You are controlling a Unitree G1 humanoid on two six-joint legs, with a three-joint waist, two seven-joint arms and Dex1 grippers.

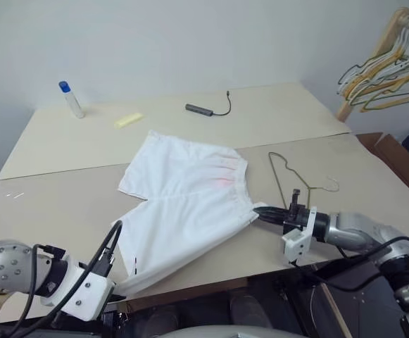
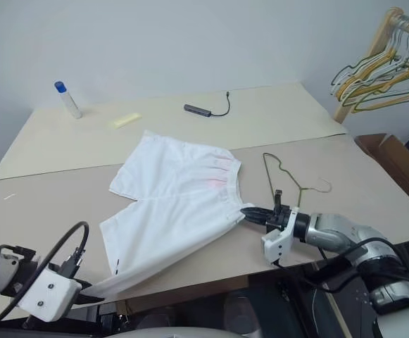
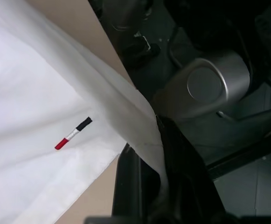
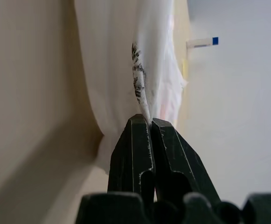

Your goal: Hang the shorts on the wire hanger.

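the right gripper [image 2: 246,213] is clamped on the waist corner of the shorts [image 2: 179,204], and the left gripper [image 3: 161,140] is pinched on a leg hem at the near edge of the bench [image 2: 373,176]. the wire hanger [image 2: 285,176] lies just beyond the right gripper. i think both grips must now open and let the shorts lie on the bench, and the right gripper then go to the hanger.

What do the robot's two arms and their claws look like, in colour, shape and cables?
Both arms are rounded silver-grey metal segments ending in white angular wrist brackets, with black cables looping along them. The left claw and the right claw each have two black, wedge-shaped fingers. The left arm's silver joint cap shows small screws.
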